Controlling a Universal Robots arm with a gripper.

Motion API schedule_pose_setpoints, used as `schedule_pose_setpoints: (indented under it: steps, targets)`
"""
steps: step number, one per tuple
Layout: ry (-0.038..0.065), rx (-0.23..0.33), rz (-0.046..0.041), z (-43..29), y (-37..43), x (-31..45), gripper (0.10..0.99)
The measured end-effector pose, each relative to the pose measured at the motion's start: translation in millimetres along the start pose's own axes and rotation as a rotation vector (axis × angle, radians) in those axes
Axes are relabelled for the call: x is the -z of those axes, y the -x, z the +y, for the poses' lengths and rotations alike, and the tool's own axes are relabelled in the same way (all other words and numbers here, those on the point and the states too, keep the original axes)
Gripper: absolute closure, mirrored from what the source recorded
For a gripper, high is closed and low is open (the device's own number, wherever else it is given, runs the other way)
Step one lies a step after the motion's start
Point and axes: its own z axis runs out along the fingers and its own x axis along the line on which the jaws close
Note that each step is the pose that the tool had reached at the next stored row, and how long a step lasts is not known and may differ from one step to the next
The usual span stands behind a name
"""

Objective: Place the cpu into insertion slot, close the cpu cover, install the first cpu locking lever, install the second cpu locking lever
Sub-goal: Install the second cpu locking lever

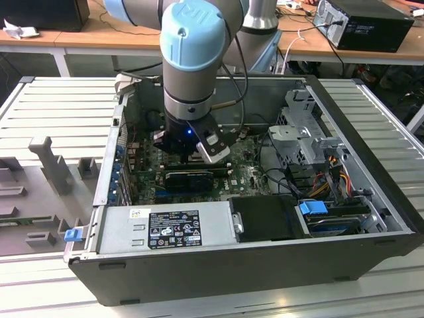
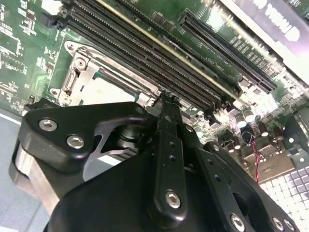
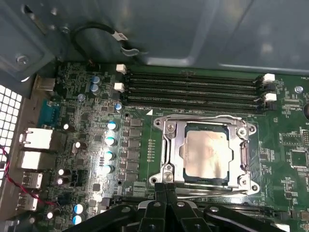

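The cpu [image 3: 206, 154] lies flat in the insertion slot with its silvery face up. The cpu cover [image 3: 170, 150] is folded down over it, its window framing the chip. A thin wire lever [image 3: 203, 117] runs along the socket's edge beside the memory slots, and another [image 3: 212, 191] runs along the opposite edge. My gripper [image 3: 166, 187] is shut, its black fingertips pressed together at that second edge, near one corner of the cover. In the second wrist view the fingertips [image 2: 166, 99] sit at the socket's rim next to the cover [image 2: 84, 72]. In the exterior view the arm's wrist [image 1: 192, 99] reaches down into the computer case [image 1: 252, 265].
Long black memory slots [image 3: 193, 87] run along one side of the socket. Blue-topped capacitors [image 3: 111, 140] stand on another side. In the case, a graphics card [image 1: 189, 179], the power supply [image 1: 165, 228], a drive cage [image 1: 301, 132] and loose cables [image 1: 311, 179] surround the board.
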Motion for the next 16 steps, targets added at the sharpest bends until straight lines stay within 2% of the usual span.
schedule_pose_setpoints:
  steps: [2,3,4,7,10,13,16]
  targets:
    - [0.019,0.001,-0.0013,-3.9,-0.3,0.9,0.98]
    - [0.036,0.001,-0.0022,-7.5,-0.7,1.8,0.98]
    - [0.04,0.001,-0.0024,-8.3,-0.9,2.0,0.98]
    - [0.063,0.002,-0.0039,-11.4,-1.3,-0.3,0.98]
    - [0.075,0.003,-0.0043,-12.5,-1.3,-4.5,0.98]
    - [0.092,0.011,-0.0031,-13.9,-1.3,-9.8,0.98]
    - [0.109,0.018,-0.0022,-14.4,-2.3,-11.4,0.98]
